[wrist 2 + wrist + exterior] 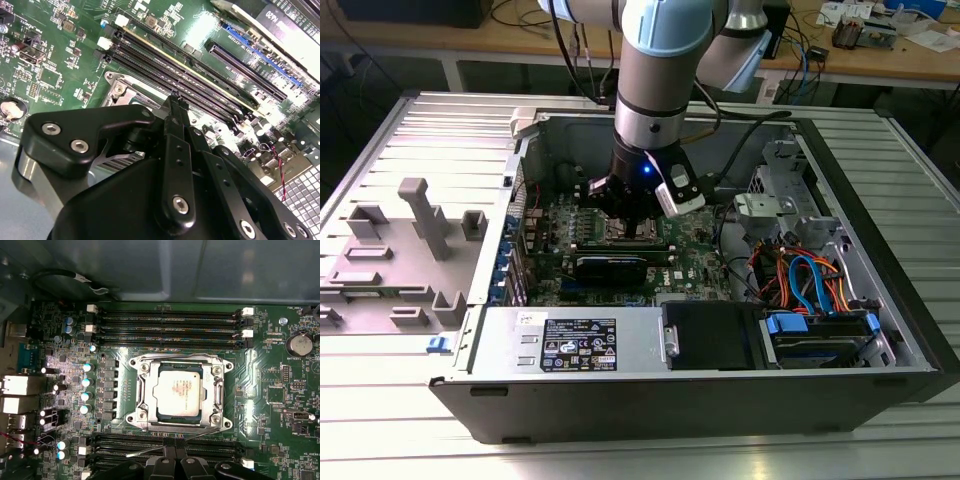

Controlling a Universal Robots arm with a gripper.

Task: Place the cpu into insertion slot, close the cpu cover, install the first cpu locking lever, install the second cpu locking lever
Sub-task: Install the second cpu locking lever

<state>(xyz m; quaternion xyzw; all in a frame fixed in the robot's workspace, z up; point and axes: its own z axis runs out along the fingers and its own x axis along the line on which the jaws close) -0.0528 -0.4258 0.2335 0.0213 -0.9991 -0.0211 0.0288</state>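
Tool (170, 450), fingers pinched together, sits at the lever (172, 440) beside the cover (145, 390); cpu (179, 395) seated. Best pressed steadily, not jerked.

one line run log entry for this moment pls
chip: seated in socket | cover: closed over chip | pincer: at lever beside socket, fingers together

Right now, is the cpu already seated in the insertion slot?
Yes: in the first wrist view the cpu lies flat inside the insertion slot, with the cpu cover framing it.
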